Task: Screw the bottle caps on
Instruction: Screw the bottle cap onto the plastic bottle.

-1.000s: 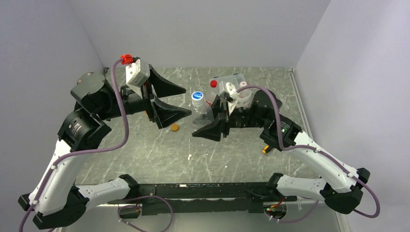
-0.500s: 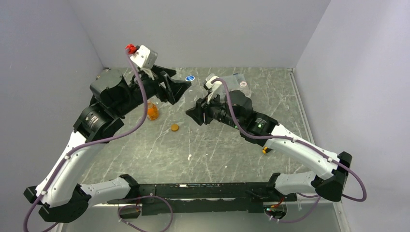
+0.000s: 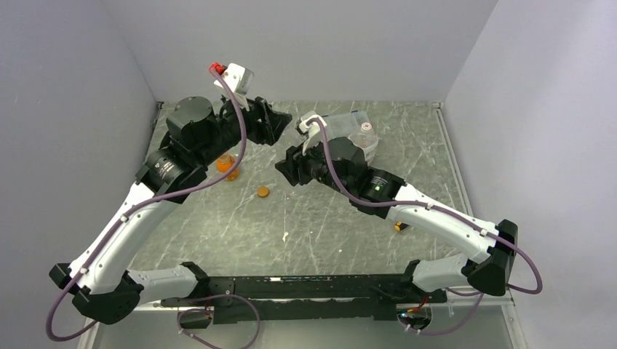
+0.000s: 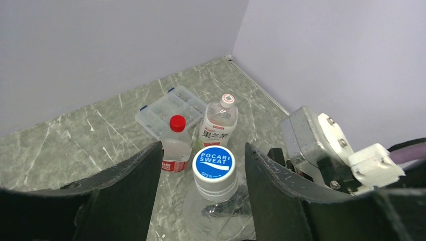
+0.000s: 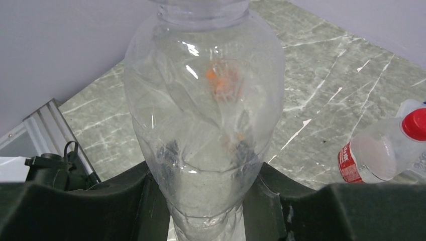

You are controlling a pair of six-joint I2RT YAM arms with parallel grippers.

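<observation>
Left gripper (image 4: 202,148) is hanging open astride the blue cap (image 4: 214,163), sitting between its jaws atop the upright clear bottle (image 5: 206,110) the right gripper (image 5: 203,186) is clamping.

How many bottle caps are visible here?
4. Red cap on the red-labelled bottle; whitish cap on the white-labelled bottle; blue cap on the clear bottle the right pincer holds; orange cap loose on the table. More may be hidden.
</observation>
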